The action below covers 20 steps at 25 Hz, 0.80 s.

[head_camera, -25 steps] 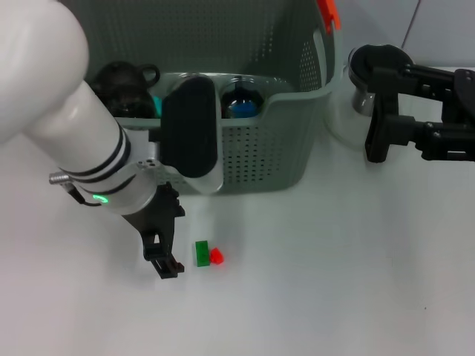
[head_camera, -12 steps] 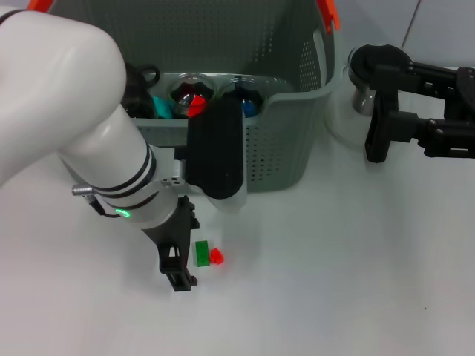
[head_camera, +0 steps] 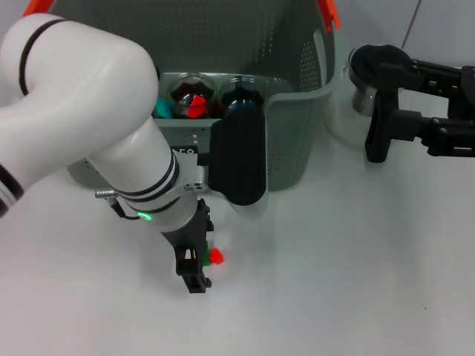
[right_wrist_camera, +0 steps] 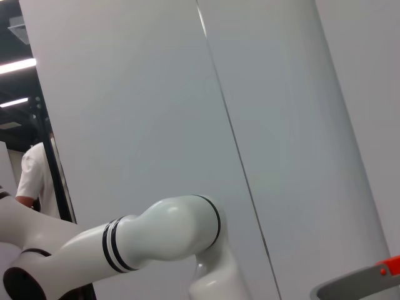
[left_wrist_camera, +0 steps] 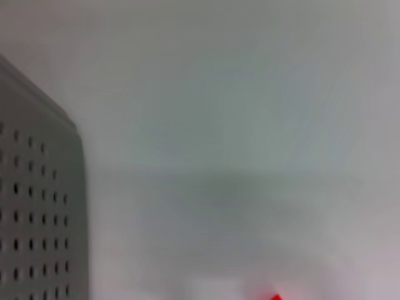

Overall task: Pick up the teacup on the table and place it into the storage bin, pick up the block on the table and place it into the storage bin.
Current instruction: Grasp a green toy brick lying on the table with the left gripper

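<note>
Green and red plastic make up the block (head_camera: 212, 256): a green piece, mostly hidden behind the left gripper (head_camera: 194, 268), with a small bright red piece joined to its side away from that gripper. Too little of the green part shows to tell its long axis; the two colours sit side by side, running across the head view. It lies on the white table (head_camera: 334, 282), right at the left gripper's black fingers, which point down at the tabletop. Those fingers are apart; whether they touch the block cannot be told. In the left wrist view only a red tip (left_wrist_camera: 275, 296) shows at the picture's edge.

The grey perforated storage bin (head_camera: 293, 148) stands just beyond the left gripper, farther from the robot, with an orange clip (head_camera: 329, 13) on its rim. Several things lie inside it, red, teal and blue among them.

The right gripper (head_camera: 382, 137) hangs parked off to the right of the bin, well apart from the block, beside a dark-lidded glass pitcher (head_camera: 365, 70); its fingers are open.
</note>
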Tool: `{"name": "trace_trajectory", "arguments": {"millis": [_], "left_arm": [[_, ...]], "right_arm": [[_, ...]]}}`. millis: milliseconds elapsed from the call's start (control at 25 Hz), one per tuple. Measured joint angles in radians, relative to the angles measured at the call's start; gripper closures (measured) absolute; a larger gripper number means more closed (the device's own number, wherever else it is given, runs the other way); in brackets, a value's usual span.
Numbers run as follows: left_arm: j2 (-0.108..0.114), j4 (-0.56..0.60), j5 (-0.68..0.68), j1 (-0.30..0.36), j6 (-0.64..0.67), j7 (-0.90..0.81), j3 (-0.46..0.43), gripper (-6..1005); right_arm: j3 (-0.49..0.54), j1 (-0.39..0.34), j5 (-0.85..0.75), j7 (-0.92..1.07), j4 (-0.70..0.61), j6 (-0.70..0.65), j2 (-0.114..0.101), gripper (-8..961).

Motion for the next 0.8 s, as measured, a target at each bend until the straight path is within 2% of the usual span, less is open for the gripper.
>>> {"name": "trace_trajectory", "arguments": {"millis": [800], "left_arm": [[0.005, -0.107, 0.003, -0.061, -0.054, -0.046, 0.013, 108]], "right_arm": [[0.017, -0.013, 0.002, -0.005, 0.000, 0.000, 0.000, 87]]}}
